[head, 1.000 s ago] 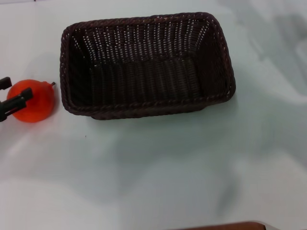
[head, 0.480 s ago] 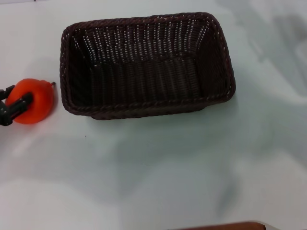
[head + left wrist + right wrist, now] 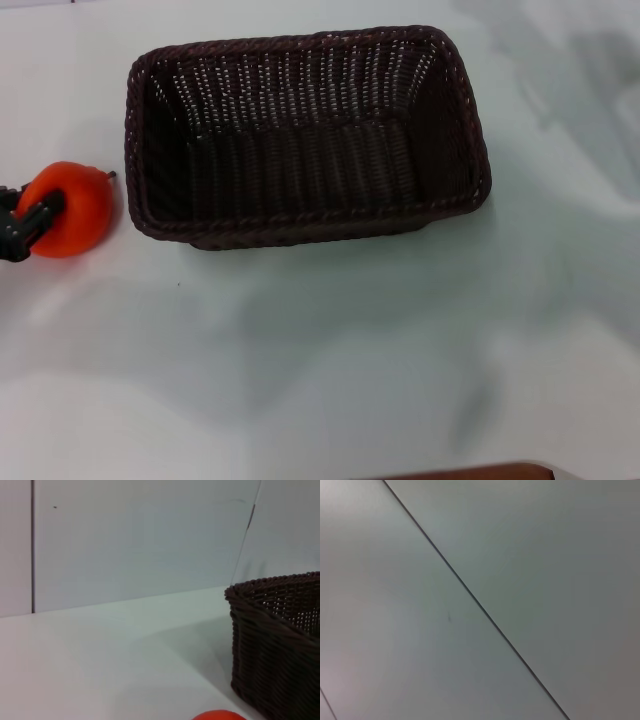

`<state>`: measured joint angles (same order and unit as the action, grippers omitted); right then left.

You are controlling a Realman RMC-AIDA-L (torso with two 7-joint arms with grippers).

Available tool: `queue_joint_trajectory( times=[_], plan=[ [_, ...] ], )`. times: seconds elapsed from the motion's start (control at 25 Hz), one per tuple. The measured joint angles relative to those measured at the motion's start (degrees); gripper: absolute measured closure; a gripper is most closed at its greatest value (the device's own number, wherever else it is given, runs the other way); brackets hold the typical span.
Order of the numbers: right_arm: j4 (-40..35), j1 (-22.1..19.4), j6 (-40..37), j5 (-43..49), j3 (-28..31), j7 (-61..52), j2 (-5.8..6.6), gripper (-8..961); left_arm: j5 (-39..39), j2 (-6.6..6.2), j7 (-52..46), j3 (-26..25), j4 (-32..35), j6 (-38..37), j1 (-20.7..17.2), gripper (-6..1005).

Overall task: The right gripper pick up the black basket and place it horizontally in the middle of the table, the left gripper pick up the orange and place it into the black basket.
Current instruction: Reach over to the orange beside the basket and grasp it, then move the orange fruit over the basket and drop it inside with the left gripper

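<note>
My left gripper [image 3: 22, 225] closed around the orange [image 3: 70, 208] at nine o'clock on the table [image 3: 330, 360], basket [image 3: 300, 135] just beside it toward twelve (empty, lying lengthwise), my right gripper out of sight.

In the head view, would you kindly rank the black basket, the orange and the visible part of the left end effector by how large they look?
1. The black basket, by far the largest.
2. The orange, much smaller, lying beside the basket's left end.
3. The visible part of the left end effector, smallest; it is cut off by the picture's edge, so its full size is unknown.
</note>
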<state>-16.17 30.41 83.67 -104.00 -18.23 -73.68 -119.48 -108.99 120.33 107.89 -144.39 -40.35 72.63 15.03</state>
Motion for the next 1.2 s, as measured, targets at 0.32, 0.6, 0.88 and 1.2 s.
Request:
queue_joint_trajectory(
  times=[0.32,0.6,0.88,1.2],
  plan=[
    [0.17,-0.05,-0.02,0.01,0.29,0.03,-0.05,86,7.75,0.99,0.01,-11.75,-0.14,6.06,-0.55,783],
    [0.69,0.14,-0.84,0.03,0.33,0.14,-0.06,86,22.61,1.29,-1.14,-16.9,5.58,18.89,1.3,836],
    [1.58,0.5,-1.09,0.03,-0.1,0.03,-0.05,87,24.5,1.46,-1.26,-11.67,11.63,21.71,7.5,866],
    [2.2,0.41,-1.11,0.25,-0.14,-0.06,0.02,87,24.48,2.2,-3.55,4.3,12.12,13.63,11.07,856]
  ],
)
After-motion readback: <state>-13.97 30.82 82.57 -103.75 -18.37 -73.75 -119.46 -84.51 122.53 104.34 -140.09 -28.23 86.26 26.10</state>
